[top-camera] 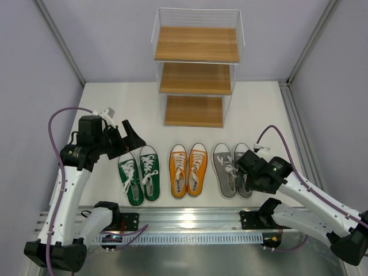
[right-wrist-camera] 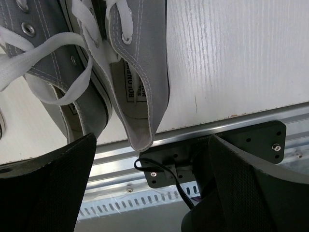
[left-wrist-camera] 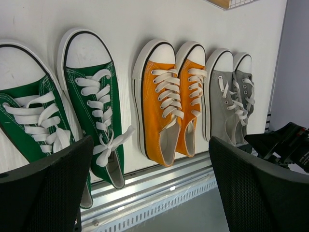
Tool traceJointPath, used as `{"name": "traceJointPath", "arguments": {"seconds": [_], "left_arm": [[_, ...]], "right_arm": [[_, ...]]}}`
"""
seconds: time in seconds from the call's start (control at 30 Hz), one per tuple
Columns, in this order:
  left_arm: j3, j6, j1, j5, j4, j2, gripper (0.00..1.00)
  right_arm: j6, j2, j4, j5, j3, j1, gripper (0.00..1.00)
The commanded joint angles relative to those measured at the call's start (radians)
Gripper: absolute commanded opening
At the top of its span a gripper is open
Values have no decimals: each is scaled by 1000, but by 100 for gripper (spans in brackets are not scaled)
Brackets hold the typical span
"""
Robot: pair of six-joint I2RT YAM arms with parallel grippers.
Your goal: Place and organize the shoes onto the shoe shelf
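Observation:
Three pairs of sneakers stand in a row on the white table, toes toward the shelf: green [top-camera: 139,175], orange [top-camera: 188,169], grey [top-camera: 231,170]. The three-tier wooden shoe shelf [top-camera: 197,69] stands at the back and its boards are bare. My left gripper [top-camera: 127,140] is open and empty, just above and left of the green pair [left-wrist-camera: 91,111]. My right gripper [top-camera: 244,172] is open and empty, over the heels of the grey pair [right-wrist-camera: 140,82]. The orange pair [left-wrist-camera: 169,106] and grey pair [left-wrist-camera: 229,99] also show in the left wrist view.
A metal rail [top-camera: 190,221] with the arm bases runs along the near table edge. White walls and frame posts close in the left, right and back. The right arm's black base plate [right-wrist-camera: 217,150] lies just below the grey heels.

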Motion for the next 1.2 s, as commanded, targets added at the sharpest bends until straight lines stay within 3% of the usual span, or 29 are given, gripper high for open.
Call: {"name": "traceJointPath", "arguments": {"seconds": [0.0, 0.23, 0.33, 0.4, 0.43, 0.53, 0.73, 0.9, 1.03, 1.17], "left_arm": [[-7, 0, -5, 21, 46, -16, 100], [-2, 0, -8, 55, 66, -39, 100], [13, -27, -98, 27, 95, -16, 100], [51, -42, -291, -131, 87, 43, 100], [62, -48, -443, -202, 87, 65, 100], [98, -112, -682, -470, 86, 172, 100], [30, -266, -839, -756, 112, 332, 95], [-14, -359, -910, -844, 170, 399, 89], [54, -412, -1037, -901, 155, 528, 85], [153, -418, -1066, -939, 113, 634, 84]], "right_arm": [[2, -25, 63, 2, 2, -10, 98], [-24, -57, 106, 25, 61, -13, 100], [-65, -69, 141, 35, 88, -13, 100], [-77, -43, 149, 46, 113, -13, 100], [-80, -33, 149, 48, 129, -11, 100], [-87, 13, 144, 61, 172, -13, 100], [-87, 44, 158, 60, 202, -11, 100], [-96, 21, 166, 63, 196, -13, 100], [-102, 18, 161, 75, 197, -13, 100], [-110, 21, 169, 71, 189, -13, 100]]}}
